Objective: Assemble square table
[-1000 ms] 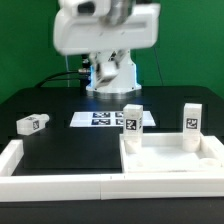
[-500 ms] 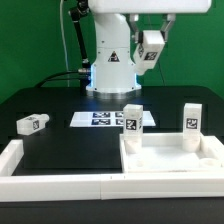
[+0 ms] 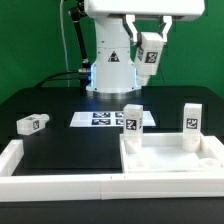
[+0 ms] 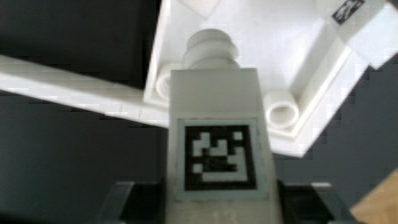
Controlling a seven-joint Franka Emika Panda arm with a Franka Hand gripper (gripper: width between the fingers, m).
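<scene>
1. In the exterior view the hand (image 3: 151, 42) hangs high at about 1 o'clock. Its two fingers are clamped on the held leg (image 3: 150, 58), a white block well above the surface (image 3: 60, 150).
2. The wrist view shows the held leg (image 4: 215, 130) between the dark fingers (image 4: 132, 203). Its tag faces the camera and its round peg (image 4: 214, 45) points toward the tabletop below.
3. The tabletop (image 3: 170, 162) lies rim up at 4 o'clock. One corner hole (image 4: 285, 108) shows just beside the held leg.
4. The left upright leg (image 3: 132, 121) and the right upright leg (image 3: 190, 120) stand at the tabletop's far corners.
5. The lying leg (image 3: 33, 124) rests on its side at 9 o'clock, well apart from the tabletop.
6. The marker board (image 3: 98, 118) lies flat near the centre, just beside the left upright leg.
7. The border strips (image 3: 12, 160) run along 7 o'clock.
</scene>
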